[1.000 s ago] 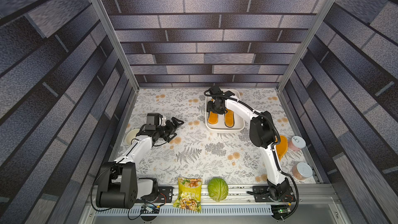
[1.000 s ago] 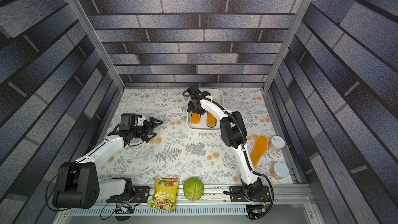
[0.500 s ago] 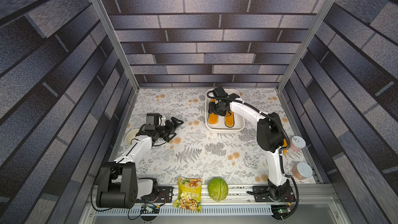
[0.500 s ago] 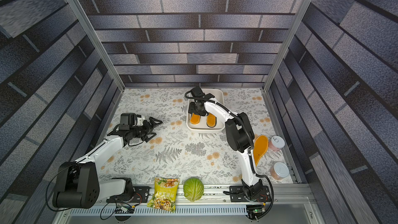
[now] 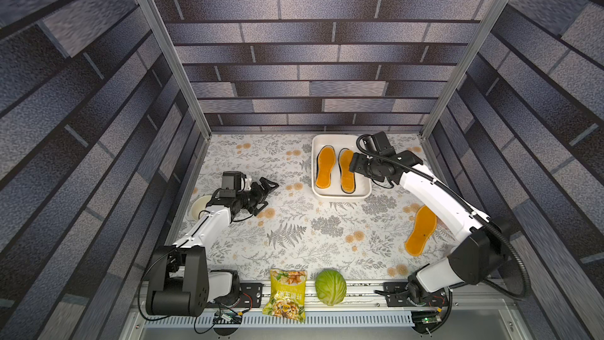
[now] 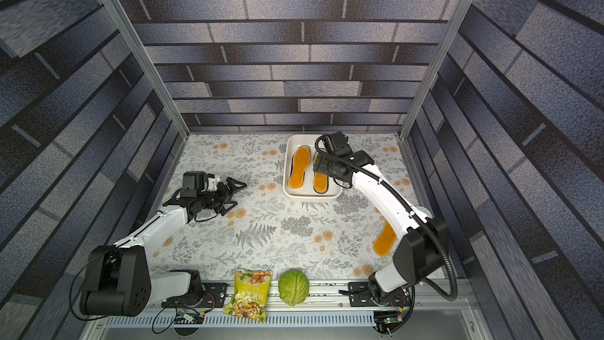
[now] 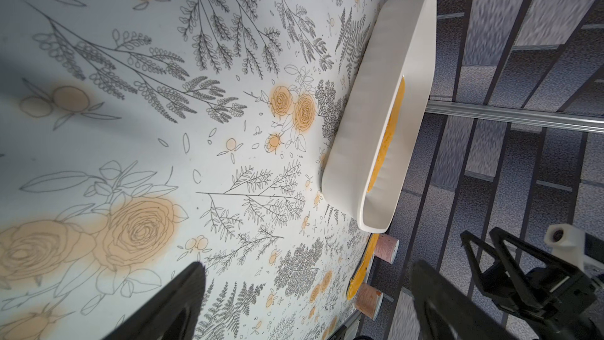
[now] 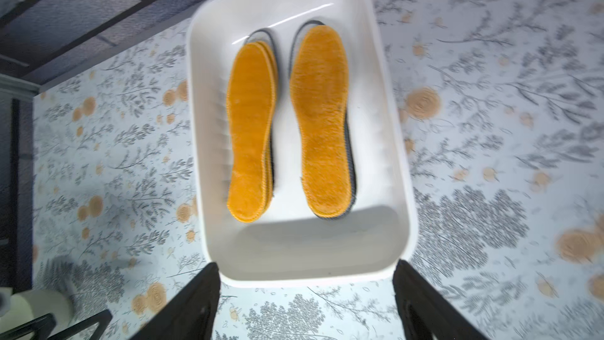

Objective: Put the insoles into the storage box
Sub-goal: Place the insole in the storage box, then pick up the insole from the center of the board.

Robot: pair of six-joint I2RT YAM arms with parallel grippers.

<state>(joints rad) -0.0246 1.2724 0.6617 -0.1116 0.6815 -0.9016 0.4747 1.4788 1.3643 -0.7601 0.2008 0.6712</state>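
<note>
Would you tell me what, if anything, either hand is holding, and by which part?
Nothing is held; left hand and right hand are both open and empty.

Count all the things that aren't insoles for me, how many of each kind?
storage box: 1
cream bowl: 1
snack bag: 1
cabbage: 1
small round tubs: 2
Total: 6
</note>
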